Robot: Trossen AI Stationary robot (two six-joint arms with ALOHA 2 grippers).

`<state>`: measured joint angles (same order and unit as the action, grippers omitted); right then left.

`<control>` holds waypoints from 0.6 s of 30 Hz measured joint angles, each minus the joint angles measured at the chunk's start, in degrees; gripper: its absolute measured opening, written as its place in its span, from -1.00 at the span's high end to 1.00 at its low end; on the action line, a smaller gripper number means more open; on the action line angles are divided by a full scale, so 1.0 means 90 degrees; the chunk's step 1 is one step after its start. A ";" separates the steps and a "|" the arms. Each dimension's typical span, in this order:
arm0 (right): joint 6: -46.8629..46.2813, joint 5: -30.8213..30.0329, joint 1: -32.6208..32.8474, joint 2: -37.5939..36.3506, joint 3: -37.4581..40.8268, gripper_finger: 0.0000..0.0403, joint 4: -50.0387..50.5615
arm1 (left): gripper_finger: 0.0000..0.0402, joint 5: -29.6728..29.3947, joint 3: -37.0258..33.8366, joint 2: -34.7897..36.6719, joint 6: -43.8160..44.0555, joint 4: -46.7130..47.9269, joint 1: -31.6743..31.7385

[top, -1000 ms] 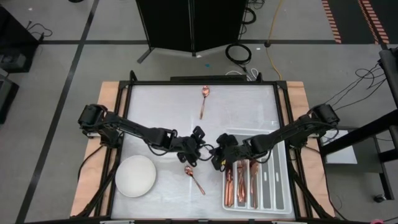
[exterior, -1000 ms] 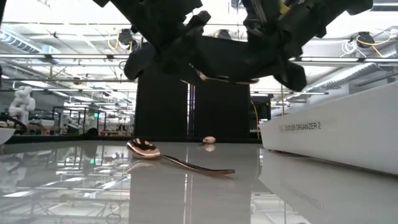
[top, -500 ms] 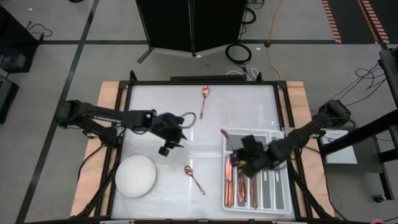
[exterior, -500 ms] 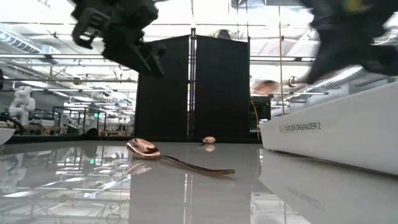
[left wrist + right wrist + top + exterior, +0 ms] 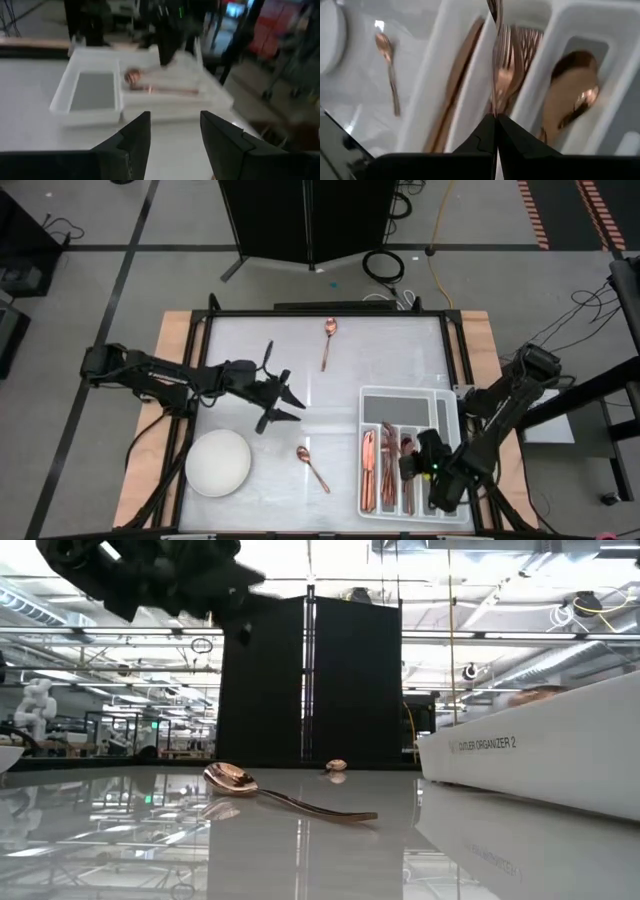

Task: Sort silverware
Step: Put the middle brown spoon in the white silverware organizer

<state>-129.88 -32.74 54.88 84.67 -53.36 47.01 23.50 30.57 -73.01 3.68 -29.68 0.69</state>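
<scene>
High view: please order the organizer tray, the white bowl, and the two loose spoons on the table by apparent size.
1. Organizer tray, largest.
2. White bowl.
3. Spoon near the bowl and spoon at the table's far edge: they look alike, so I do not rank them.

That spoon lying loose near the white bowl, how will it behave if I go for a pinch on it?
The spoon looks like polished metal, so probably stiff but slippery. It lies flat on the glossy table, so it may skate away rather than lift. In the low view its handle arches slightly, so gripping there likely gives the best purchase.
</scene>
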 joint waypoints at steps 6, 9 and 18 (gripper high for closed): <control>-0.0028 0.0183 0.0522 0.0722 -0.0994 1.00 0.0922 | 0.15 -0.0385 -0.0005 -0.0051 0.0889 -0.0861 -0.0392; -0.0023 0.0414 0.0664 0.1080 -0.1776 1.00 0.1835 | 0.15 -0.0975 -0.0002 -0.0051 0.1059 -0.0967 -0.0675; -0.0144 0.1987 0.0645 0.2117 -0.2818 1.00 0.3736 | 0.15 -0.2327 -0.0002 -0.0051 0.1215 -0.1050 -0.1457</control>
<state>-131.17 -14.86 60.69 103.72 -78.72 80.63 2.56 30.55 -73.47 14.62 -39.13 -12.43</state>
